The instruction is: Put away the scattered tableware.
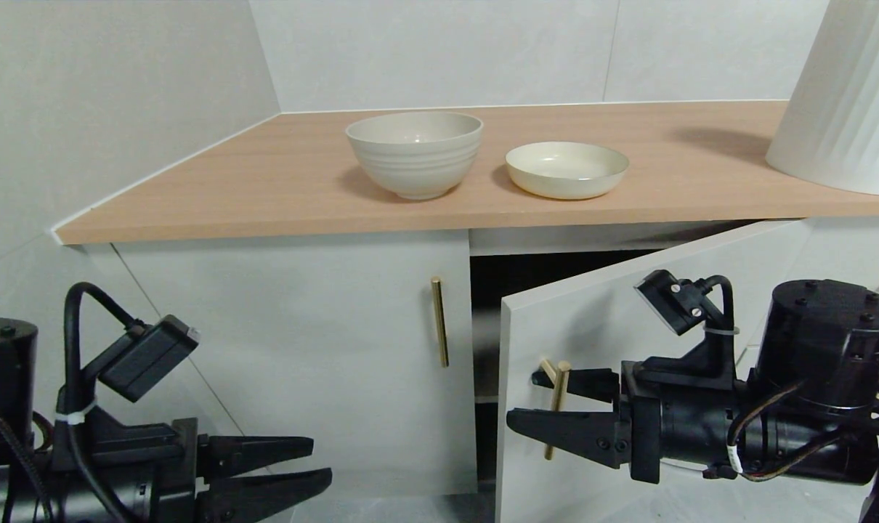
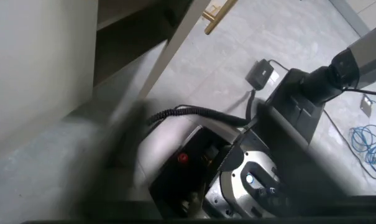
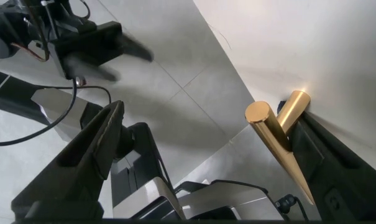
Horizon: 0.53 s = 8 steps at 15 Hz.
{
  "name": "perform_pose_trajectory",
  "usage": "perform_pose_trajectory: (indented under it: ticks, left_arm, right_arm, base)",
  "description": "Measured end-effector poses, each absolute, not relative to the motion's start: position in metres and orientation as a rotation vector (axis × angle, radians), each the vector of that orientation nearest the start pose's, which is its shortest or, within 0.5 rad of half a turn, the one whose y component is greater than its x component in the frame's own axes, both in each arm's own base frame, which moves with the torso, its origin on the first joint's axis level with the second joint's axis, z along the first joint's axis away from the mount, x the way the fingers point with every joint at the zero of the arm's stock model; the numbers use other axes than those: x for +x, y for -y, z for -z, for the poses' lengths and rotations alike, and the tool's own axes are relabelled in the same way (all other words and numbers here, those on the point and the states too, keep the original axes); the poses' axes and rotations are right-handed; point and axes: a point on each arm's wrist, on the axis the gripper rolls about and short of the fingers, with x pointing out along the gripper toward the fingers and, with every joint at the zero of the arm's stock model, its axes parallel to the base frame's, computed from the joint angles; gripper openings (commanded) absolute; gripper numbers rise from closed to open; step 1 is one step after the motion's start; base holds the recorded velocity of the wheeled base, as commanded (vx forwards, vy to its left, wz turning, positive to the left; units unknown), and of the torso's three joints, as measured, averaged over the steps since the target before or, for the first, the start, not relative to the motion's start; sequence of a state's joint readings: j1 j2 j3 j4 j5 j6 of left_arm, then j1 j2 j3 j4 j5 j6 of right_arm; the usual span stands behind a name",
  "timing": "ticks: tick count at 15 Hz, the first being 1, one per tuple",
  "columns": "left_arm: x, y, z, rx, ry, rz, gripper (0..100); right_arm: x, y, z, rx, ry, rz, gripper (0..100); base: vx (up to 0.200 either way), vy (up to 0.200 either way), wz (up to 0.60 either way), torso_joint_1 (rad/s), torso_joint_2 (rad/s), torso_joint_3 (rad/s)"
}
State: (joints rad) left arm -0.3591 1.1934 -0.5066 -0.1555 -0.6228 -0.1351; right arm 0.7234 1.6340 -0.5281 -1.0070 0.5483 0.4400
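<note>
- Right pincer (image 1: pixel 521 399): being held wide open astride brass handle (image 1: pixel 558 407) of cabinet door (image 1: pixel 592 312). One finger being pressed against handle, nothing being clamped. Door being shown part-open.
- Left pincer (image 1: pixel 322 460): being held low, well aside of right pincer, fingers slightly parted, empty.
- Bowl (image 1: pixel 414 152) and shallow dish (image 1: pixel 566 169): being carried on desk (image 1: pixel 265 189), above and beyond right pincer, near each other, not touching.
- Risks judged: handle being lost from unclamped fingers if pull is angled. Dish, nearer desk edge, being knocked off by rising arm.
</note>
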Motion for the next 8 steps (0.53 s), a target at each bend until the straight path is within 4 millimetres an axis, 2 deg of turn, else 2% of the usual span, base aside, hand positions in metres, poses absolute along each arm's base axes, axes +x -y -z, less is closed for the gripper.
perform_pose_trajectory:
  ticks: [4, 8]
  left_arm:
    - [0.146, 0.071, -0.180, -0.194, -0.596, 0.937, 0]
    - [0.170, 0.084, -0.191, -0.182, -0.463, 0.972, 0]
  right_arm:
    - [0.190, -0.183, -0.167, 0.370, -0.387, -1.224, 100]
    - [0.189, -0.182, -0.166, 0.368, -0.389, -1.222, 100]
  base:
    - [0.000, 0.000, 0.00, 0.000, 0.00, 0.000]
    - [0.000, 0.000, 0.00, 0.000, 0.00, 0.000]
